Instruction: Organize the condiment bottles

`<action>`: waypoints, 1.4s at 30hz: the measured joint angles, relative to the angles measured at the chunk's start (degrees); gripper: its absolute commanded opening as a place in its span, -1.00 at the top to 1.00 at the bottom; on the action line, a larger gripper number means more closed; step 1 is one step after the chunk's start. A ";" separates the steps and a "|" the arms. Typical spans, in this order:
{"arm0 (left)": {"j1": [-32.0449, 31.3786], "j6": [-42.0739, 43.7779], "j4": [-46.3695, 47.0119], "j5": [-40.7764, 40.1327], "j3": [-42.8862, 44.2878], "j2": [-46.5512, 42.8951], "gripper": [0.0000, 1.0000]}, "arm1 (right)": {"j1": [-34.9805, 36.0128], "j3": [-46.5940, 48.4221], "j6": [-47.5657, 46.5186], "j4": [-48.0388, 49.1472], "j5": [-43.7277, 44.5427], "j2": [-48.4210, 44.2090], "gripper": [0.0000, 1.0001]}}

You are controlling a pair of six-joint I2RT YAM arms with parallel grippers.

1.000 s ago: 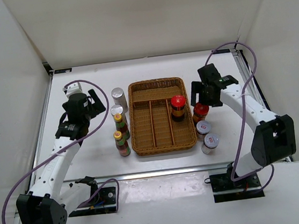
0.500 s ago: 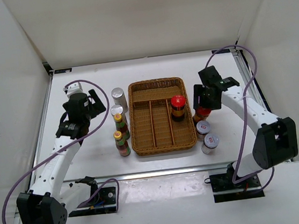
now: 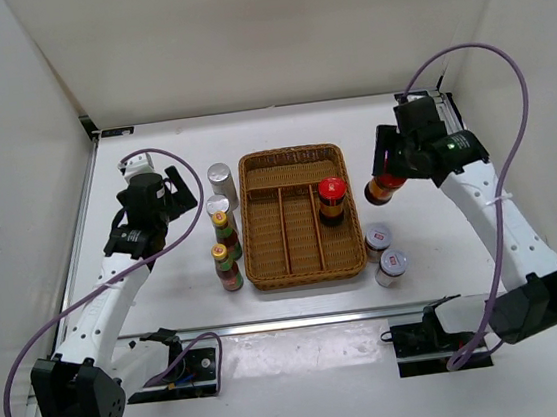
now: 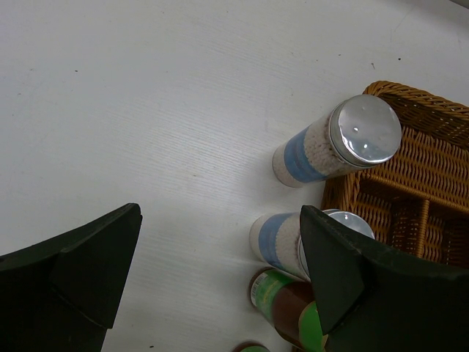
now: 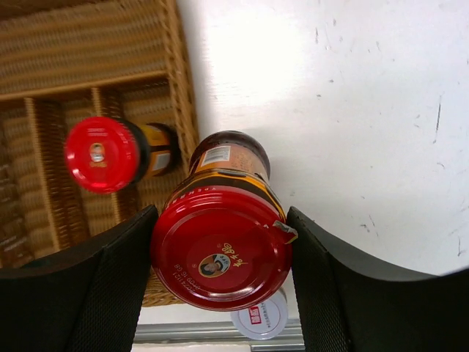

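I'm now pinching the red-lidded jar (image 5: 220, 249) in my right gripper (image 3: 391, 173), lifting it off the desk (image 3: 432, 231) beside the tray (image 3: 288, 153) | traying comes next | left gripper (image 4: 220, 220) idling, spread

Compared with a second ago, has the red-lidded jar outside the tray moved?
Yes. The right gripper has lifted the red-lidded jar rightward and farther back, away from the wicker tray's rim.

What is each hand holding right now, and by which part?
Right hand grips a red-lidded dark jar by its lid, one finger on each side. Left hand is open, holding nothing.
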 measured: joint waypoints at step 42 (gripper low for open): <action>0.00 0.04 -0.57 -0.04 0.00 -0.20 -1.00 | 23.21 -11.80 5.81 5.75 3.17 0.42 -1.00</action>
